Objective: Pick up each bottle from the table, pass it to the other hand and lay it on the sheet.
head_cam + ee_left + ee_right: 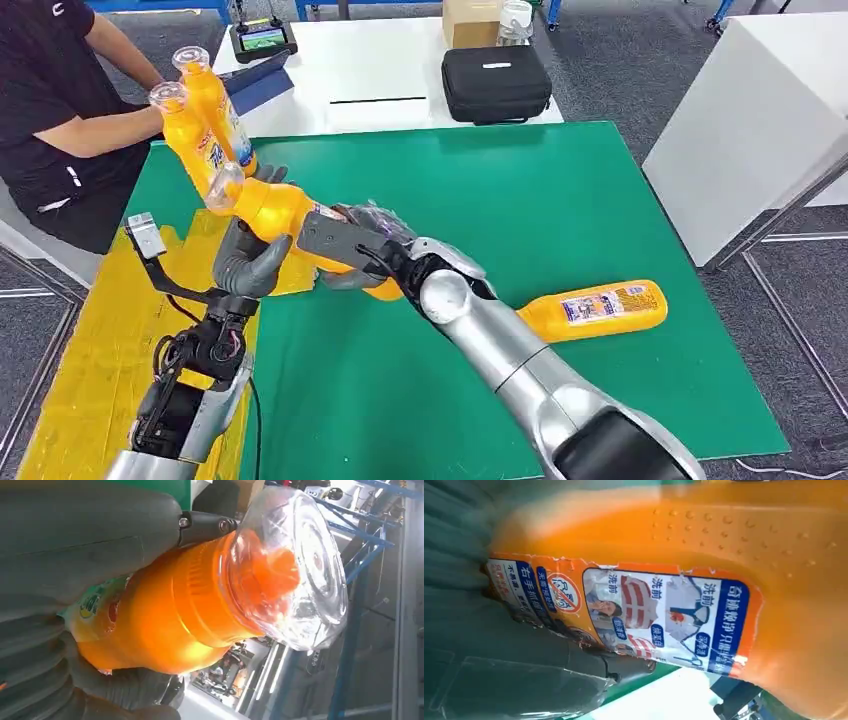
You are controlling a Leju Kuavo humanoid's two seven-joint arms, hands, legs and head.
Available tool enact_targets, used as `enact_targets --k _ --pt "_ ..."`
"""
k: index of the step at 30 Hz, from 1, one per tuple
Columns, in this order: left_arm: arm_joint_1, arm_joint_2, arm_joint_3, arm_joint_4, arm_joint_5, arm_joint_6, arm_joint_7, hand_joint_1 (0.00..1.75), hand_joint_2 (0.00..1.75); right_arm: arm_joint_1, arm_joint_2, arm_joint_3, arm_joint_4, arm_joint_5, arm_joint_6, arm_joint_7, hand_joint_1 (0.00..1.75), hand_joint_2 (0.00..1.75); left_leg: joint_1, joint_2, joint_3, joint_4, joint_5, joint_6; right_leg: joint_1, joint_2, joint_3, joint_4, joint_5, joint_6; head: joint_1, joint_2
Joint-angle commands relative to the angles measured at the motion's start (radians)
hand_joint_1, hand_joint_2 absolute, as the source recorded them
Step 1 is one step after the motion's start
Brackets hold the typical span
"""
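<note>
Green counter mid-frame: with both the right hand (pixel 365 250) and left hand (pixel 250 262) grasping the bottle (pixel 270 208), right fingers should release only once left fingers clench firmly.

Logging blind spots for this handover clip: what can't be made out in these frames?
- Head view: the base of the held bottle is hidden behind the right hand; which fingers of the left hand bear on it is unclear.
- Left wrist view: the bottle's clear cap blocks the background.
- Right wrist view: the label's small print is blurred.
- Head view: label text on the bottle lying on the green mat is too small.
</note>
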Motion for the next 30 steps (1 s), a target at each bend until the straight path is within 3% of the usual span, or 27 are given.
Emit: enact_targets --k 1,12,15,18,21,30 --pt "-0.038 -0.002 -0.024 0.037 0.003 0.001 0.005 0.00 1.75 -0.065 -0.004 0.038 0.081 -0.002 -0.004 0.001 1.75 1.75 0.000 -0.001 0.001 0.000 0.000 0.000 0.000 -0.001 0.002 0.000 -0.001 0.000 0.000 0.000" --pt "-0.080 -0.052 -0.072 0.050 0.043 0.018 0.051 0.00 1.75 -0.109 0.054 0.124 0.152 0.120 -0.037 0.075 1.75 1.75 0.000 -0.002 0.000 0.001 0.000 0.000 0.000 -0.003 0.001 0.001 -0.001 0.000 0.000 0.000" --pt "-0.101 -0.064 -0.101 0.050 0.035 0.051 0.060 0.00 1.75 -0.103 0.063 0.252 0.144 0.166 -0.046 0.138 1.75 1.75 0.000 -0.002 0.004 0.001 -0.002 -0.001 0.000 -0.004 0.004 0.001 -0.003 -0.001 0.000 0.000" --pt "-0.110 -0.073 -0.106 0.051 0.038 0.084 0.063 0.00 1.75 -0.057 0.063 0.428 0.099 0.145 0.007 0.198 1.75 1.75 0.000 -0.002 0.002 0.000 -0.001 0.000 0.000 -0.002 0.003 0.000 -0.002 0.000 0.000 0.000" --pt "-0.107 -0.071 -0.109 0.047 0.043 0.101 0.069 0.00 1.75 -0.039 0.063 0.532 0.091 0.100 -0.020 0.247 1.75 1.75 0.000 -0.001 0.004 -0.001 -0.001 -0.001 0.001 -0.002 0.004 -0.002 -0.002 0.000 0.000 0.000" --pt "-0.115 -0.085 -0.127 0.077 0.059 0.101 0.073 0.00 1.75 -0.091 0.063 0.530 0.100 0.053 -0.040 0.252 1.75 1.75 0.000 -0.004 0.001 0.001 0.000 0.000 0.000 -0.005 0.001 0.000 -0.002 0.000 0.000 0.000"
